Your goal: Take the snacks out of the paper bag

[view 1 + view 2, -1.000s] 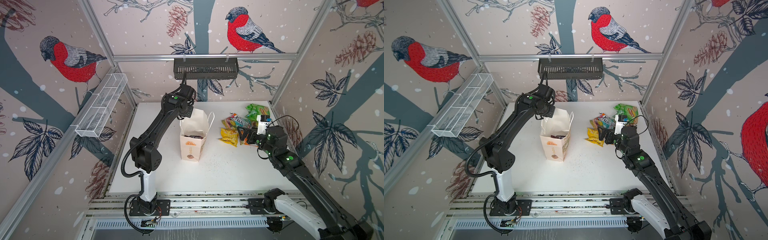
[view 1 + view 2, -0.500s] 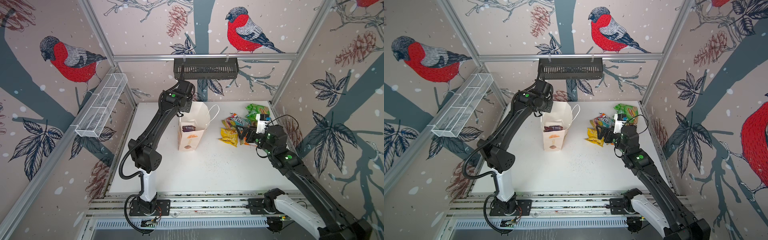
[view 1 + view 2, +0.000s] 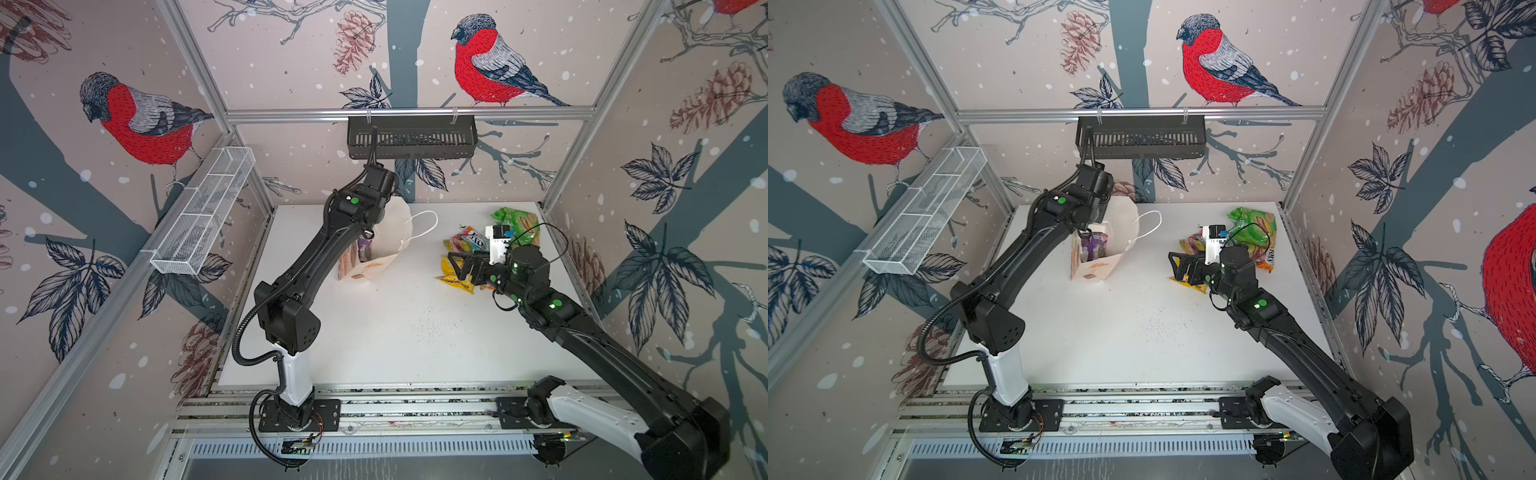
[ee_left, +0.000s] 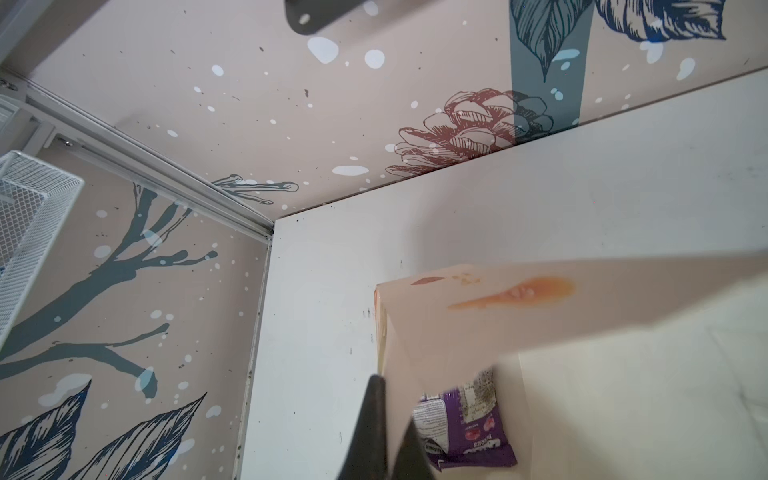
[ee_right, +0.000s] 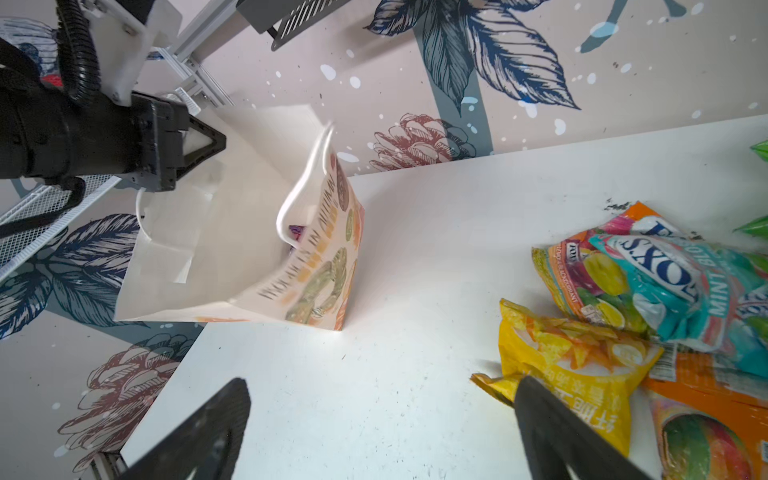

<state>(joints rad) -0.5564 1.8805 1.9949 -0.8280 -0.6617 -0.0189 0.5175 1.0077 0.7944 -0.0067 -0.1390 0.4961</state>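
Where the paper bag [image 3: 372, 262] sits: about 11 o'clock on the desk [image 3: 395, 332], tilted off upright, with one lower corner touching the surface and its mouth gaping.
Left fingers [image 5: 203, 143]: closed, pinching the bag's upper rim on its 11 o'clock side.
Cord handle [image 3: 419, 226]: a white loop that hangs out at the bag's 2 o'clock side.
Inside the bag: a purple packet [image 3: 1094, 245] lies low against one wall; the left wrist view shows it too [image 4: 469, 428].
Right fingers [image 5: 552, 428]: spread wide and holding nothing; one hangs over the yellow packet's corner, the other over bare desk.
Snack pile: around 2 o'clock, well apart from the bag.
Yellow packet [image 5: 569, 353]: at the pile's 8 o'clock edge, nearest the bag.
Teal packet [image 5: 673, 282]: lies across a multicoloured packet [image 5: 582, 270], just beside the yellow one.
Orange packet [image 5: 706, 395]: touches the yellow packet and is partly under the teal one.
Green packet [image 3: 515, 218]: at 1 o'clock, near the far right corner.
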